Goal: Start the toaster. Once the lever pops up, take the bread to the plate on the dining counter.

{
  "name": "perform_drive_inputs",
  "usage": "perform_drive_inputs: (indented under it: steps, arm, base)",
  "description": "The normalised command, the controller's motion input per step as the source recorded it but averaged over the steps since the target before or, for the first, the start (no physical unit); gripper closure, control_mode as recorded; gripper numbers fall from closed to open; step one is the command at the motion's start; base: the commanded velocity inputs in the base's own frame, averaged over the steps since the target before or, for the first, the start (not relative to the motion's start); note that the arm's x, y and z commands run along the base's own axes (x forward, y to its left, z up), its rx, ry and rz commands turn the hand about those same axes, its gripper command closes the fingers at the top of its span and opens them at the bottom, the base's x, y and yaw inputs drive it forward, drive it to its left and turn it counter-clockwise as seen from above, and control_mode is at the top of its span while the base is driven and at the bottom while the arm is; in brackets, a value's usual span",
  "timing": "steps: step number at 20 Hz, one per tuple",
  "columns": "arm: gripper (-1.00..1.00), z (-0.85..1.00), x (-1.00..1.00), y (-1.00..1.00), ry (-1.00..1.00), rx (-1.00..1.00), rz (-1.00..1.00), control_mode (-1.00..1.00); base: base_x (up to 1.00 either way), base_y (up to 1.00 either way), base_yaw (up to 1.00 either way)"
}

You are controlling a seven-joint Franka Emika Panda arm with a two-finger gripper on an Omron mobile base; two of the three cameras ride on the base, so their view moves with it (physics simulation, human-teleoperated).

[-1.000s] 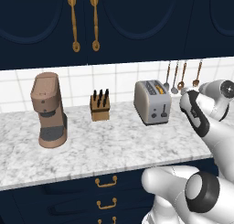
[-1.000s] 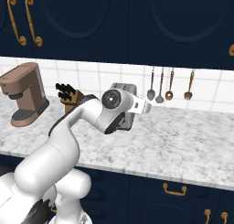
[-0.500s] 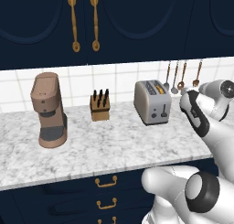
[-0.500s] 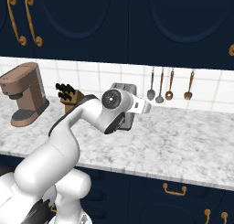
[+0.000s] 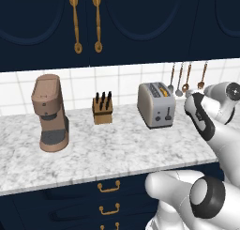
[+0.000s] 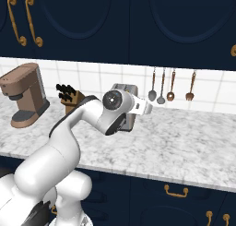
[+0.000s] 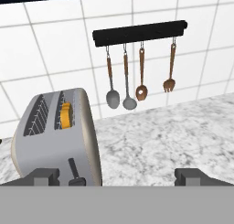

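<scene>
Toaster (image 7: 55, 141): brushed silver metal, matt. Counter (image 5: 117, 154): veined marble, smooth. Knife block (image 5: 102, 111): wood. Wall tiles (image 7: 55, 49): glossy white.

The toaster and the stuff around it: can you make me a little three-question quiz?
1. True or false: bread sits in a slot of the toaster.
2. What stands between the coffee machine and the toaster? A) knife block B) kettle C) bowl
3. How many utensils hang on the wall rail?

Key: 1 true; 2 A; 3 four.
</scene>
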Motion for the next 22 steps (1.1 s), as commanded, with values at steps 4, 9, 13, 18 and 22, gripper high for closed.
perform_drive_inputs:
  steps: [4, 9, 13, 18, 22]
  arm:
    - [-1.0, 0.0, 0.0, 0.0, 0.0, 0.0, 0.0, -1.0]
    - [-1.0, 0.0, 0.0, 0.0, 0.0, 0.0, 0.0, -1.0]
    - [-1.0, 0.0, 0.0, 0.0, 0.0, 0.0, 0.0, -1.0]
    - [-1.0, 0.0, 0.0, 0.0, 0.0, 0.0, 0.0, -1.0]
    - [-1.0, 0.0, 0.0, 0.0, 0.0, 0.0, 0.0, -1.0]
  base:
    - [0.0, 0.0, 0.0]
    - [0.0, 0.0, 0.0]
    - [0.0, 0.0, 0.0]
    - [0.0, 0.0, 0.0]
    - [0.0, 0.0, 0.0]
